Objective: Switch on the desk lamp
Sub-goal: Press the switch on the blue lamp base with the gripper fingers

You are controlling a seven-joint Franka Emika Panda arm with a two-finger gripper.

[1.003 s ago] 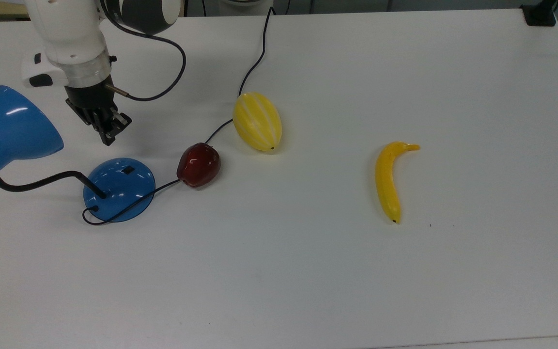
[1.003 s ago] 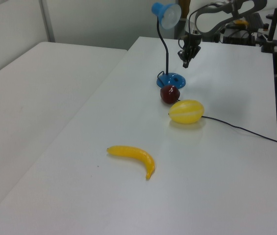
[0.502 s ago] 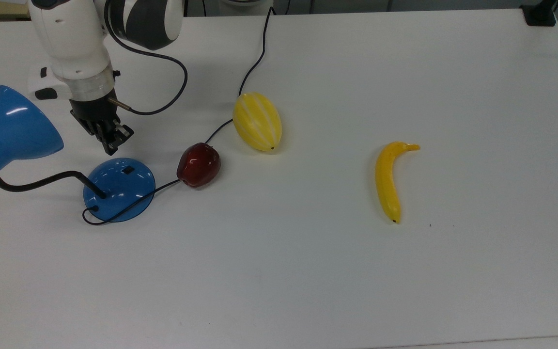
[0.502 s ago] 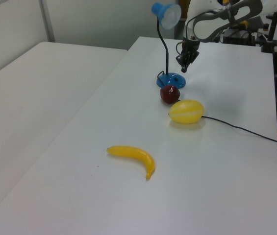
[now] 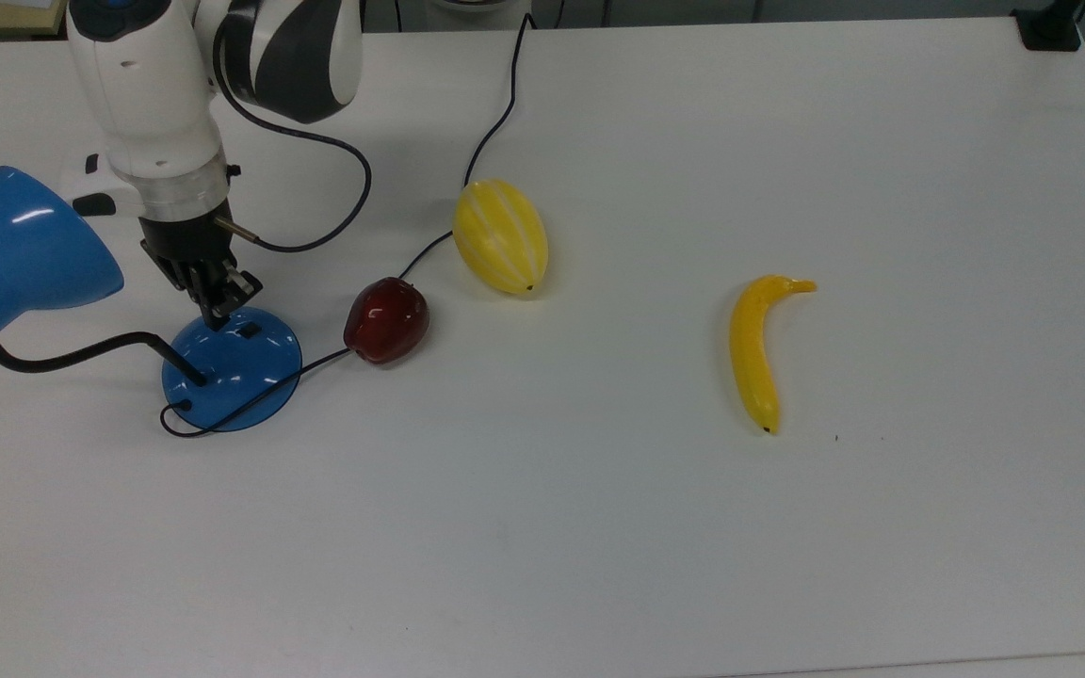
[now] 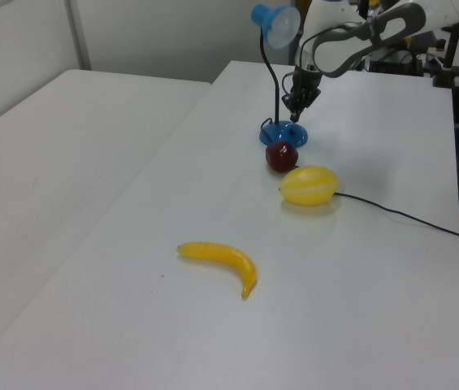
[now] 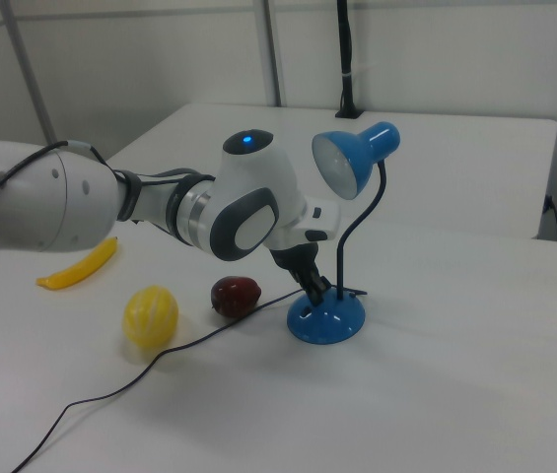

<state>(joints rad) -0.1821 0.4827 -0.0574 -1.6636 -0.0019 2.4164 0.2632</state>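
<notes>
The desk lamp stands at the top view's left: a blue cone shade (image 5: 20, 254), a bent black gooseneck (image 5: 81, 354) and a round blue base (image 5: 241, 381) with a small black switch (image 5: 248, 330). Its thin black cord (image 5: 495, 122) runs off toward the table's far edge. My gripper (image 5: 218, 315) points down, shut with nothing in it. Its tips are at the base's far rim, just left of the switch in the top view. The right view has the gripper (image 7: 315, 289) right at the base (image 7: 332, 320), below the shade (image 7: 352, 158). In the left view the gripper (image 6: 294, 116) hangs just over the base (image 6: 283, 132).
A dark red apple (image 5: 386, 320) lies beside the base on the cord, and a yellow striped melon (image 5: 500, 235) sits just past it. A banana (image 5: 757, 348) lies further along the top view's right. A black clamp (image 5: 1051, 28) sits at the table's far right corner.
The gripper has come down and toward the lamp base, from well above and beyond it to its rim beside the switch. The lamp and fruit have not moved.
</notes>
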